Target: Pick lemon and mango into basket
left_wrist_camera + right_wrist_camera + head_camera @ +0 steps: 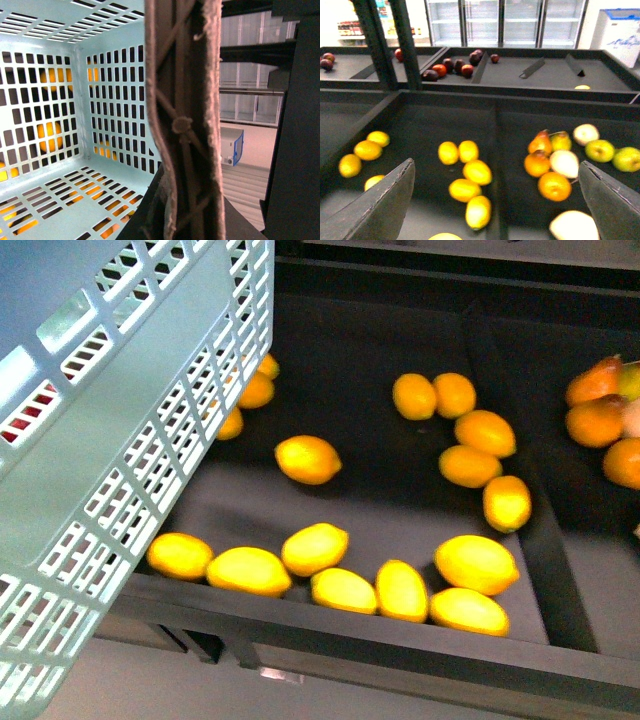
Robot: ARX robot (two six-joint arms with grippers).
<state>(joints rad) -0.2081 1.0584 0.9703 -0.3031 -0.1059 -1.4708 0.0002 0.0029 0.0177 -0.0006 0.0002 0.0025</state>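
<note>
Nothing is collected yet. The basket hangs at the left, bare inside, with my left tool pinching its handle. My right tool is spread and empty above the bench. A lemon lies mid-bench, and I can't single out the mango.

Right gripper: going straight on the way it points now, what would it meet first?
Probably the lemons clustered beside the dark divider; they sit between the open fingers of the right gripper. Depth is unclear, so it might land on the divider itself.
</note>
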